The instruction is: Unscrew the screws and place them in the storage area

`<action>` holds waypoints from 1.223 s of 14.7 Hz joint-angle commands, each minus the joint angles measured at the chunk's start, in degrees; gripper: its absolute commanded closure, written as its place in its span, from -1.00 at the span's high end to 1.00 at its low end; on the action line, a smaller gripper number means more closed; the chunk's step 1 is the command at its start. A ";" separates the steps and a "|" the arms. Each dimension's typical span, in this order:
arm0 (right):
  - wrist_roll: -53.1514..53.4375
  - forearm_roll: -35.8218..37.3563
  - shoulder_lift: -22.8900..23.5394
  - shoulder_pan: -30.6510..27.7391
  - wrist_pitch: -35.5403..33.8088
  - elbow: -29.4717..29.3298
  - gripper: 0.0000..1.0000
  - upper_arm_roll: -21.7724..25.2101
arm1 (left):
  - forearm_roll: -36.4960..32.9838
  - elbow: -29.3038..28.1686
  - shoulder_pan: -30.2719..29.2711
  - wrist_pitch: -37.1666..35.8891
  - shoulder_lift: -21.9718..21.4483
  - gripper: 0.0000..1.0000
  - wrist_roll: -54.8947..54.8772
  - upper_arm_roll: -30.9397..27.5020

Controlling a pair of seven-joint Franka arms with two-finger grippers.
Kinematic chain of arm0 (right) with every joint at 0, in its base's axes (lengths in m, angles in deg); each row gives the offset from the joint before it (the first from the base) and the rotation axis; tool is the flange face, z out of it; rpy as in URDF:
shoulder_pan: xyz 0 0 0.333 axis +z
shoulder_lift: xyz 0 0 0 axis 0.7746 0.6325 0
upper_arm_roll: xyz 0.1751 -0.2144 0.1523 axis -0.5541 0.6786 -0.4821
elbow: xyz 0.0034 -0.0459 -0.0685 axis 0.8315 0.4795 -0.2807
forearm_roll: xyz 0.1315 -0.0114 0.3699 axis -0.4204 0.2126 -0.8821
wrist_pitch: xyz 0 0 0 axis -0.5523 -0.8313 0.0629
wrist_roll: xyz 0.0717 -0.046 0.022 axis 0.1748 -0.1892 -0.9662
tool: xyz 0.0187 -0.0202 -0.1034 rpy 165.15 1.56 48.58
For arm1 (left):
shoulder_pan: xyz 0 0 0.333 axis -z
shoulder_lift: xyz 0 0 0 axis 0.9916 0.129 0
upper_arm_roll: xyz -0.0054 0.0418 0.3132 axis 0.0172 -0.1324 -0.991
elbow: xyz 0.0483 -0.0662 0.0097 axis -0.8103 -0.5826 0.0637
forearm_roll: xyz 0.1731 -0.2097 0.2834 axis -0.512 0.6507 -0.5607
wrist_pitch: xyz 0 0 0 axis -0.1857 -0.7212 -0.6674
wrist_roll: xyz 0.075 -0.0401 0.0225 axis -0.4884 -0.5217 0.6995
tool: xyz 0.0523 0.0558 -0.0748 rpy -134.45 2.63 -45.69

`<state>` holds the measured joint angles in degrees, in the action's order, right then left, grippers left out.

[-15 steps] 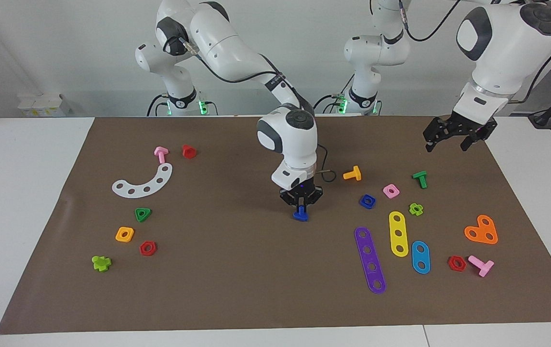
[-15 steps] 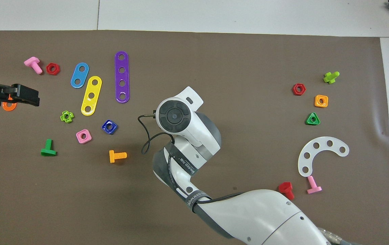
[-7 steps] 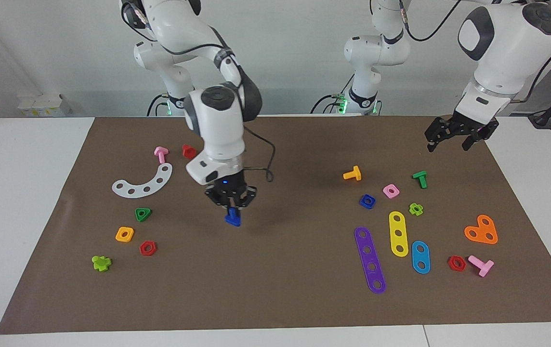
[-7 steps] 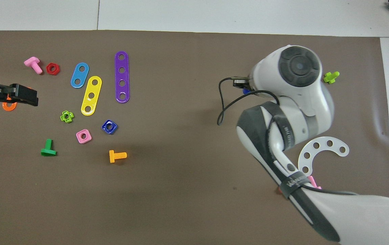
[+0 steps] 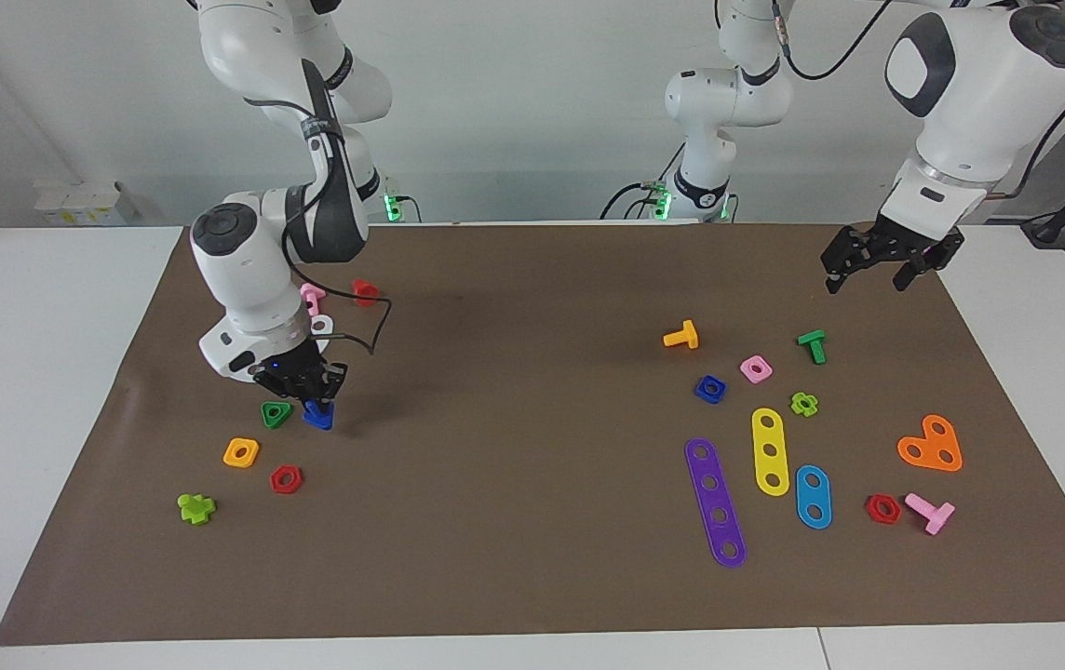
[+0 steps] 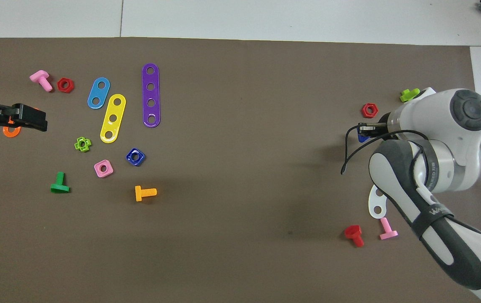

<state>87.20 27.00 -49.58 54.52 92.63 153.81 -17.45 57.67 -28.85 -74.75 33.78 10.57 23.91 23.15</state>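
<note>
The right gripper (image 5: pixel 306 389) hangs low over the brown mat (image 5: pixel 532 558) at the right arm's end of the table, its fingers clamped on the small dark-blue plastic bolt with the flat triangular head (image 5: pixel 317 416). The bolt dangles head-down just beside the green triangular plastic nut (image 5: pixel 276 413), close to the mat; whether it touches the surface I cannot tell. From overhead only a sliver of that blue bolt (image 6: pixel 363 137) peeks out from under the right arm's wrist.

Around it sits a little cluster: an orange square nut (image 5: pixel 241 452), a red hexagonal nut (image 5: pixel 286 479) and a lime-green cross-shaped bolt (image 5: pixel 195 507), all farther from the robots than the green nut. Nearer to the robots, the white curved plastic strip with holes (image 6: pixel 376 203) is mostly hidden under the arm, with a pink bolt (image 6: pixel 388 229) and a red bolt (image 6: pixel 354 235) next to it.

Over at the left arm's end, the left gripper (image 5: pixel 888 265) waits in the air with its fingers spread and nothing between them, above the edge of the mat. Below lie the blue square nut with a centre hole (image 5: pixel 709 388), the pink square nut (image 5: pixel 755 368), the orange bolt (image 5: pixel 681 336), the green bolt (image 5: pixel 812 345), and the purple four-hole strip (image 5: pixel 715 502), yellow strip (image 5: pixel 770 450) and light-blue strip (image 5: pixel 812 496) side by side.
</note>
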 commanded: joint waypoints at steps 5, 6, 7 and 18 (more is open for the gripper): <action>-6.67 -2.23 -3.43 -3.14 7.88 10.69 -1.00 -1.23 | -0.86 -2.19 -0.55 0.12 -2.02 1.00 0.45 0.44; -6.94 -2.23 -3.51 -3.05 8.77 11.40 -1.00 -1.15 | -0.86 -2.19 -0.55 0.12 -2.02 1.00 0.45 0.44; -6.85 -2.23 -3.51 -3.13 8.77 11.32 -0.41 -1.23 | -0.86 -2.19 -0.55 0.12 -2.02 1.00 0.45 0.44; -5.01 -0.21 -10.88 -6.64 -22.38 -10.19 1.00 0.26 | -0.86 -2.19 -0.55 0.12 -2.02 1.00 0.45 0.44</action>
<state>82.64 26.44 -57.47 49.66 78.17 147.33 -17.15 57.67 -28.85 -74.75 33.78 10.57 23.92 23.15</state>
